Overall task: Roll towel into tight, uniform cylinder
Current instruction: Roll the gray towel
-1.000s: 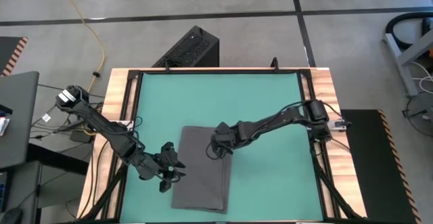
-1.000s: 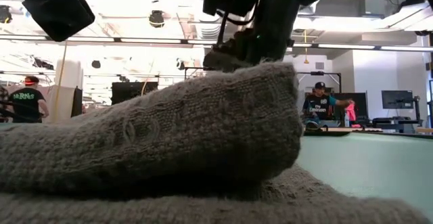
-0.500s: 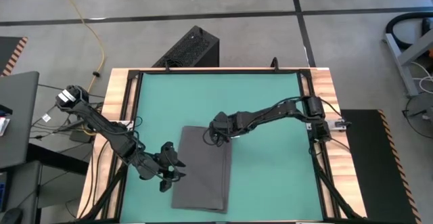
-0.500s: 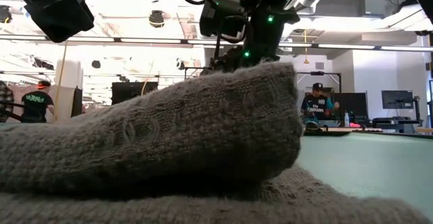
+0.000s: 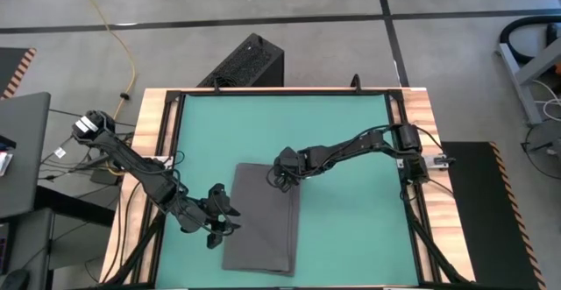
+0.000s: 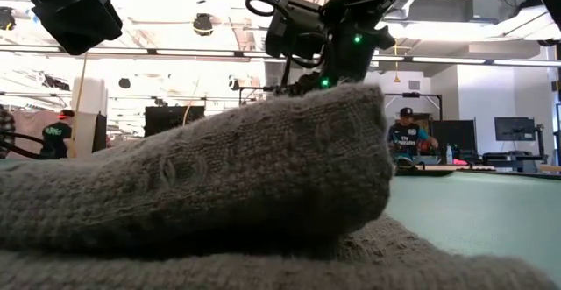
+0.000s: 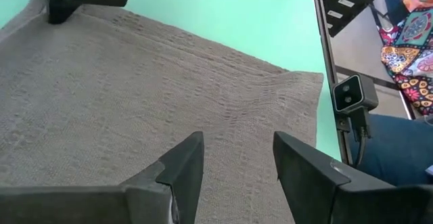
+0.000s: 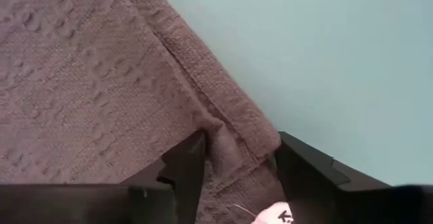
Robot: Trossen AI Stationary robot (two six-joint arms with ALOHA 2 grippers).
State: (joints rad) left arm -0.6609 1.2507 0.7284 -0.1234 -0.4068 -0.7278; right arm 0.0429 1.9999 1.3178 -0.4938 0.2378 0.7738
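Right wrist view: the right gripper (image 8: 233, 163) is closing its jaws around a pinched ridge of the towel (image 8: 101, 82) at the hemmed edge, with a bit of white tag (image 8: 281, 216) showing just beside the fingers. From above, this gripper (image 5: 282, 173) sits at the towel's far right corner. The left gripper (image 7: 233, 163) holds its jaws apart above the cloth, gripping nothing; from above it (image 5: 219, 220) is at the towel's left edge.

The towel (image 5: 261, 220) lies flat and folded on the near middle of the green mat (image 5: 289, 123), which covers a wood-edged table (image 5: 147, 115). A black box (image 5: 245, 62) stands on the grey concrete floor beyond the far edge.

In the low view the towel (image 6: 202, 194) fills the foreground and hides most of the table; people in the room behind are plainly visible.
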